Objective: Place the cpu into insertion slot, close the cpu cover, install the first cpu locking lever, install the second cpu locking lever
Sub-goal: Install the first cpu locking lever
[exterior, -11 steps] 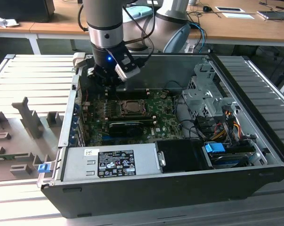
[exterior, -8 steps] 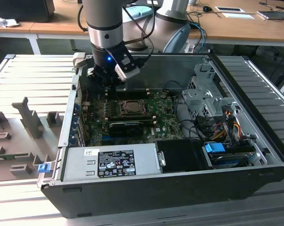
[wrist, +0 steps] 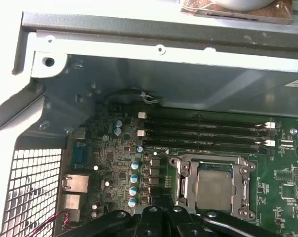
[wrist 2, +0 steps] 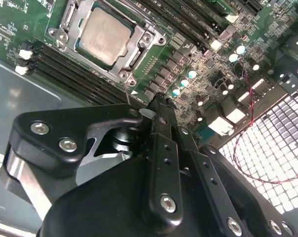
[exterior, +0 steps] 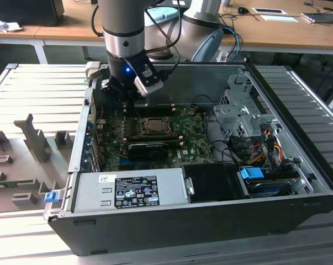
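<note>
The cpu (wrist 2: 103, 35) (wrist: 215, 190), a pale tan-silver square, lies flat in the insertion slot (exterior: 154, 125) on the green board. The silver cpu cover (wrist 2: 139, 52) (wrist: 185, 180) lies down around it as a frame. My gripper (wrist 2: 158, 101) (wrist: 163, 210) hangs just off the socket's corner, over the row of small capacitors, with its black fingers (wrist 2: 161, 143) pressed together. A thin metal lever rod (wrist 2: 127, 93) runs from the socket corner to the fingertips; I cannot tell whether it is held. In the exterior view my gripper (exterior: 127, 96) sits at the case's far left corner.
Memory slots (wrist: 203, 131) run along the far side of the socket. A long black card (exterior: 149, 148) lies in front of it. The case's perforated rear panel (wrist 2: 267, 148) is close beside the gripper. The power supply (exterior: 127, 190), drive cage (exterior: 238, 110) and cables (exterior: 254, 149) take up the rest.
</note>
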`<state>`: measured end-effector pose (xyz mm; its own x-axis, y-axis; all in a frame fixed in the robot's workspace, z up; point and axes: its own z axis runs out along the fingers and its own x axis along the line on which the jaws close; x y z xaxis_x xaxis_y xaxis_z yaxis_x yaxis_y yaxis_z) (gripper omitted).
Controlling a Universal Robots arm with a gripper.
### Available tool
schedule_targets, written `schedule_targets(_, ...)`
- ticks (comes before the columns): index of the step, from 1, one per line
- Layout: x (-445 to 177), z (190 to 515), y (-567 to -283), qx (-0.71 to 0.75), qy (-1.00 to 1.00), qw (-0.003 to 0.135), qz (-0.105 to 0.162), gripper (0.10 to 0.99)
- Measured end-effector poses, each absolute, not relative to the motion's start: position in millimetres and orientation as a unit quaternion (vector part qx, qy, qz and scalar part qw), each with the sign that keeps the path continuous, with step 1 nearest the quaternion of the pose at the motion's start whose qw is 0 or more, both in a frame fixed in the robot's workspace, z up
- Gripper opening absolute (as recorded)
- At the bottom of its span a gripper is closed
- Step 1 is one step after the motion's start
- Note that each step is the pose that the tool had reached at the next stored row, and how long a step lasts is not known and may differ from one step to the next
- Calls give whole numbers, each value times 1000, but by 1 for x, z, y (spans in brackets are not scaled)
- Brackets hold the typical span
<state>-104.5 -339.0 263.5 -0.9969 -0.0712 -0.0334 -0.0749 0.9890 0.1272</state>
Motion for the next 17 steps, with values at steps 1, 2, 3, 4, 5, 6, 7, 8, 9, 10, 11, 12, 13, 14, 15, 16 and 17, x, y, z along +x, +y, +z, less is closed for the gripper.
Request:
schedule_targets(1,-105,263,-339,-37,997,14,64,106)
schedule_targets(2,-105,263,-339,-37,997,14,64,106)
schedule_targets(3,-106,263,-339,-37,997,14,64,106)
schedule_targets(4,-106,263,-338,-37,997,14,64,106)
schedule_targets(5,-107,262,-337,-37,997,14,64,106)
schedule_targets(6,-107,262,-336,-37,997,14,64,106)
schedule_targets(7,-108,262,-334,-37,997,14,64,106)
schedule_targets(8,-108,262,-332,-37,997,14,64,106)
schedule_targets(9,-109,262,-330,-37,997,14,64,106)
schedule_targets(10,-110,261,-327,-37,997,14,64,106)
schedule_targets(11,-111,261,-325,-37,997,14,64,106)
schedule_targets(12,-113,260,-323,-37,997,14,64,106)
schedule_targets(13,-115,259,-322,-37,997,14,64,106)
schedule_targets(14,-117,258,-321,-37,997,14,64,106)
schedule_targets(15,-117,257,-321,-37,997,14,64,106)
schedule_targets(16,-118,256,-320,-37,997,14,64,106)
schedule_targets(17,-118,255,-319,-37,997,14,64,106)
